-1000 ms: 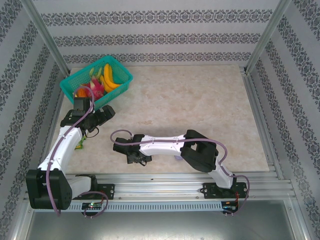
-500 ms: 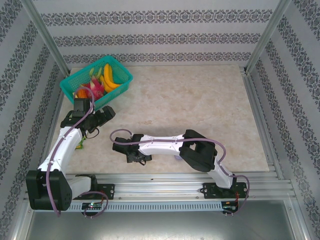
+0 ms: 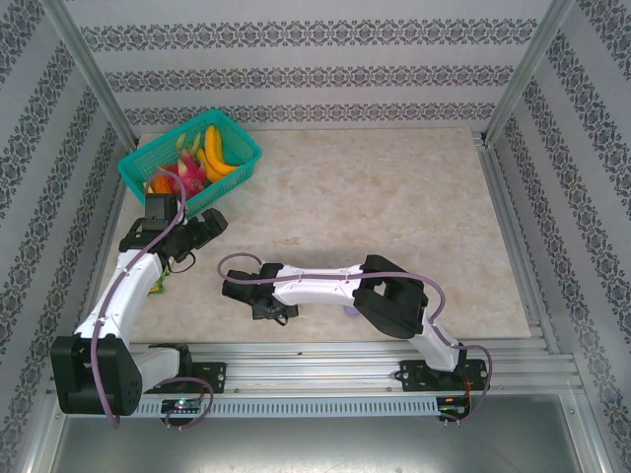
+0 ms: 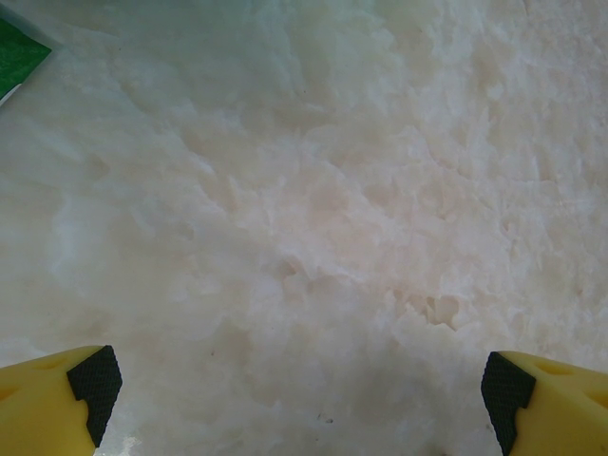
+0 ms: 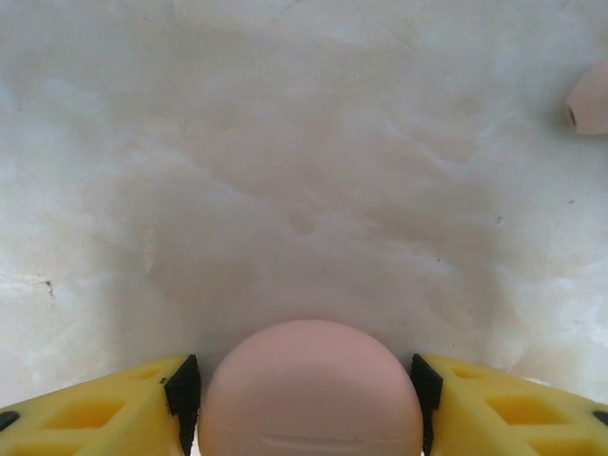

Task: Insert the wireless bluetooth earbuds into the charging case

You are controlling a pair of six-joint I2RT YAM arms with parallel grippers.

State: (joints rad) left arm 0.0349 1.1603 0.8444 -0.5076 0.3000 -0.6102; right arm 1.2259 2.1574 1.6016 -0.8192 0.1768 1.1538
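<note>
In the right wrist view, my right pincer (image 5: 304,404) stood with its black pads (image 5: 183,397) against both sides of the pink charging case (image 5: 311,380) at the bottom centre of the frame. I read that as a grip on the case, though I could not judge how firm it was. The left pincer (image 4: 304,394) hung wide open over bare worktop (image 4: 304,190), holding nothing.

My main worry was the case squirting out. It was round, smooth and domed, so flat pads pressing on its curve could pop it forward or spin it on the marbled surface. A skidding case could also knock the loose bud away. The faint seam near its lower edge suggested to me that the lid was closed, so nothing could go in yet.

One pale pink earbud (image 5: 591,98) lay at the upper right edge of that frame, well apart from the case and partly cut off. It was tiny and rounded, with a small dark opening facing left.
</note>
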